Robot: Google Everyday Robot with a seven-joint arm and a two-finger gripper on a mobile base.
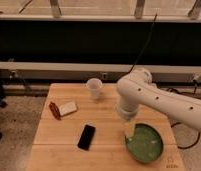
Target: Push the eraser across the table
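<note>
Light wooden tabletop (pixel 64 147) in front of a dark wall with a pale rail. On it, toward the near left of centre, a flat black eraser (pixel 86 137), lying alone, touching nothing. Farther back, a white cup (pixel 94 89); to the left, a small white block (pixel 68 108) beside a reddish-brown item (pixel 54 110). At the near right, a green bowl (pixel 149 145). Hanging from the white arm (pixel 144 97), pincer (pixel 129 131) released, grasping nothing, over the bowl's left rim, right of the eraser and apart from it.
</note>
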